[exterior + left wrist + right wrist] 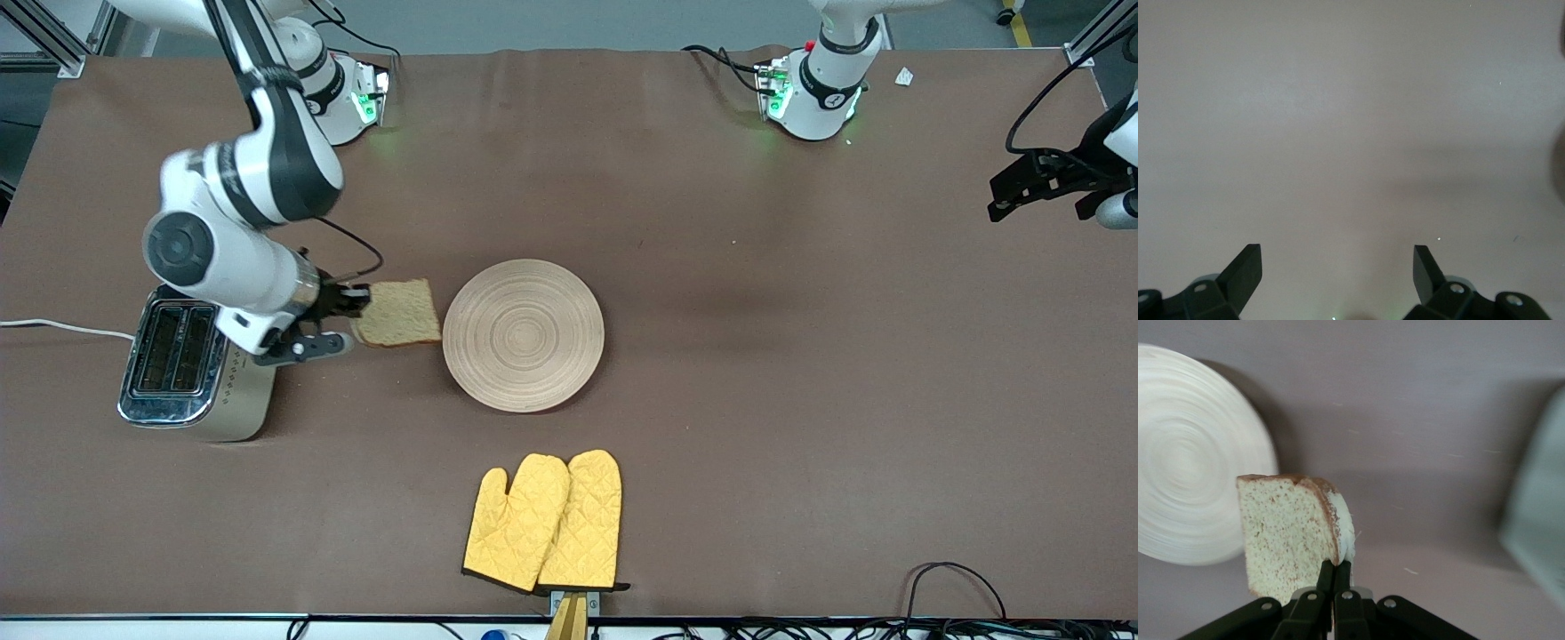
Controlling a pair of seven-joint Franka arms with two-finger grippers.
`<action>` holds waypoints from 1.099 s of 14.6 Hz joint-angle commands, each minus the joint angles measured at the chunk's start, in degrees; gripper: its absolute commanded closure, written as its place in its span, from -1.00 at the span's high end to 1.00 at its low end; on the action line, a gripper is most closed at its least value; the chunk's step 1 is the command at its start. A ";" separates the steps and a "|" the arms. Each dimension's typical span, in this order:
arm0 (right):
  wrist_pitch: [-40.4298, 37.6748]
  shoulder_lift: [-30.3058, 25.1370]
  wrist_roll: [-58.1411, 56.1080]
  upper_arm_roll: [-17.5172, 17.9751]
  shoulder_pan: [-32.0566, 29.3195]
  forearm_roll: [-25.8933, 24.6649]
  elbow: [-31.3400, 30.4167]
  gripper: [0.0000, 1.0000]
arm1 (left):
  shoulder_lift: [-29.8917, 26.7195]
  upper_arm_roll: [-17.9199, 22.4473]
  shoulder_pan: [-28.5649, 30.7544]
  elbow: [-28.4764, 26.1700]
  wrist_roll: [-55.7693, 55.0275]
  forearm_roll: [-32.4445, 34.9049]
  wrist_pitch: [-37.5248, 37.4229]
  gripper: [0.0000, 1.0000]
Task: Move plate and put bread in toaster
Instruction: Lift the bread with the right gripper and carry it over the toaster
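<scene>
My right gripper [358, 300] is shut on the crust edge of the bread [402, 313], a brownish speckled slice, and holds it over the table between the toaster [178, 373] and the plate [523, 335]. The right wrist view shows the fingers [1335, 568] pinched on the bread [1288, 533], with the plate [1185, 453] to one side and the toaster [1538, 520] blurred at the other edge. The toaster stands at the right arm's end, its slots empty. The plate lies empty mid-table. My left gripper [1009, 200] waits open and empty at the left arm's end; its wrist view shows spread fingers [1338, 257] over bare table.
A pair of yellow oven mitts [544, 523] lies nearer to the front camera than the plate. The toaster's white cord [62, 327] runs off the table's end. Black cables [951, 587] lie along the front edge.
</scene>
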 commanded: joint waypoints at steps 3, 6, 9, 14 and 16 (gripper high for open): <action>-9.88 0.13 -0.55 0.52 0.06 -23.26 6.01 -0.99 | -0.69 0.11 0.28 -0.15 0.62 -2.31 0.10 1.00; -14.80 0.92 -1.69 0.69 0.75 -39.07 5.92 -0.99 | -0.51 0.11 0.45 -0.15 0.62 -2.49 0.19 1.00; -13.85 2.94 -1.26 0.52 -0.64 -51.30 5.83 -0.99 | -0.24 0.11 0.45 -0.06 0.62 -2.32 0.27 1.00; -8.84 5.39 2.00 0.51 -5.04 -59.15 5.57 -0.99 | 0.02 0.20 0.54 -0.06 0.62 -2.23 0.80 1.00; -8.57 6.63 2.35 0.51 -5.39 -58.90 5.57 -0.99 | 0.10 0.20 0.54 -0.15 0.62 -2.32 1.33 1.00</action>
